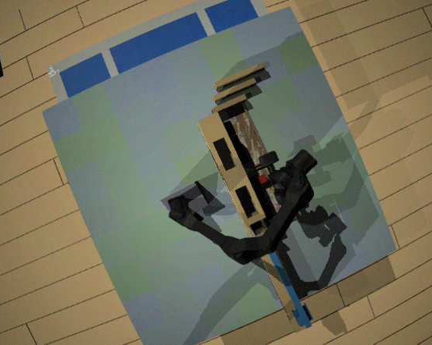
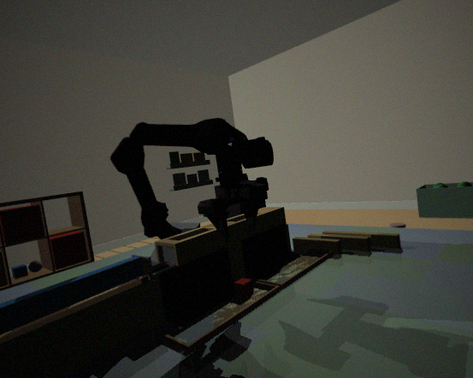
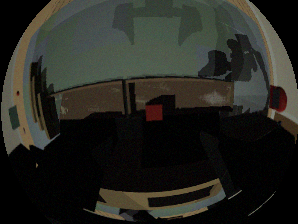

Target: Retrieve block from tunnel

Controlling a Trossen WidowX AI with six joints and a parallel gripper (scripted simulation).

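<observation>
My gripper hangs with its fingers wide apart and nothing between them, right of centre in the top view, and here's the red block, out in the tray beside the tunnel, below centre in the exterior view. Going down, a finger could clip the tunnel's side or the tray's low rim, because the block seems close to both, and if I close off-centre I may pinch only a corner, tip the block or shove it along the tray!
</observation>
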